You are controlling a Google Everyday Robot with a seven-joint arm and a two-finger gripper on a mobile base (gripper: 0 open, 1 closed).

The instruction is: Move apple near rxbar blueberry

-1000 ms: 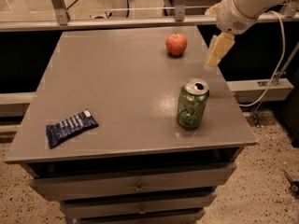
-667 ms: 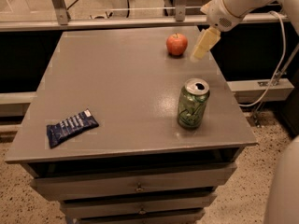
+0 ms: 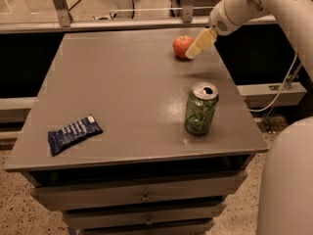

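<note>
Hovering claw [image 3: 191, 53] by 1 apple [image 3: 181, 46]; 1 rxbar [image 3: 73, 133]

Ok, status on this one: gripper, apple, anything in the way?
Gripper beside apple, far right of table. Rxbar blueberry near-left corner, far from apple. Green can clear of the line between.

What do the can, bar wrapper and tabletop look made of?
Can: likely aluminium, shiny silver lid, green printed side. Bar wrapper: thin plastic or foil film, crinkled, dark blue. Tabletop: smooth matte grey, material unclear. Gripper hangs close beside the apple, picture right.
</note>
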